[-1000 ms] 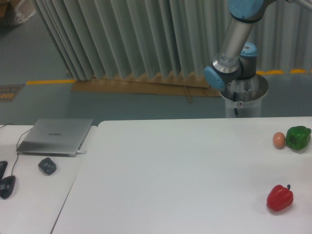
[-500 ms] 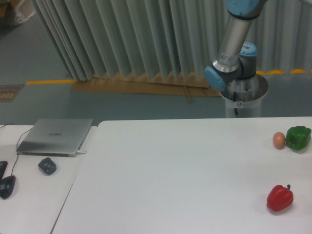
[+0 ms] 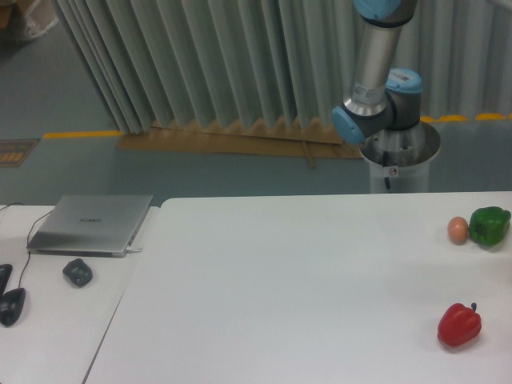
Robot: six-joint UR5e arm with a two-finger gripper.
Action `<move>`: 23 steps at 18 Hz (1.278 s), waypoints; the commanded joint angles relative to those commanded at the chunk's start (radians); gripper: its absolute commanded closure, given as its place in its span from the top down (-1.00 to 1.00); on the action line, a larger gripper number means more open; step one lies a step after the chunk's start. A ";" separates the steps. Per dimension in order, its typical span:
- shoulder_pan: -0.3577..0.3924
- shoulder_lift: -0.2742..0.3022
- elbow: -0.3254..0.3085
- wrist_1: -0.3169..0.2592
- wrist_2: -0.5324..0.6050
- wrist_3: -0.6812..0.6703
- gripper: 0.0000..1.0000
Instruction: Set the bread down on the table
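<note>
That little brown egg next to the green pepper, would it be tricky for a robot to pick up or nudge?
Probably. The egg looks smooth and rounded, so it may slip from hard fingers or roll if nudged. The green pepper right beside it would likely stop a roll that way. If it is real, the shell could crack; it may be a toy.

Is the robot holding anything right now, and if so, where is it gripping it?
Cannot be told: the working arm is outside the picture, so the gripper is out of view. No bread shows on the table.
</note>
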 joint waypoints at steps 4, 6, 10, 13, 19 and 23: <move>-0.084 -0.011 -0.014 0.015 0.006 -0.032 -0.44; -0.114 -0.018 -0.017 0.069 0.006 -0.138 -0.44; -0.157 -0.020 -0.096 0.231 0.058 -0.187 -0.44; -0.169 -0.017 -0.146 0.299 0.090 -0.189 -0.43; -0.181 -0.017 -0.163 0.327 0.095 -0.190 -0.40; -0.181 -0.017 -0.155 0.325 0.095 -0.184 -0.29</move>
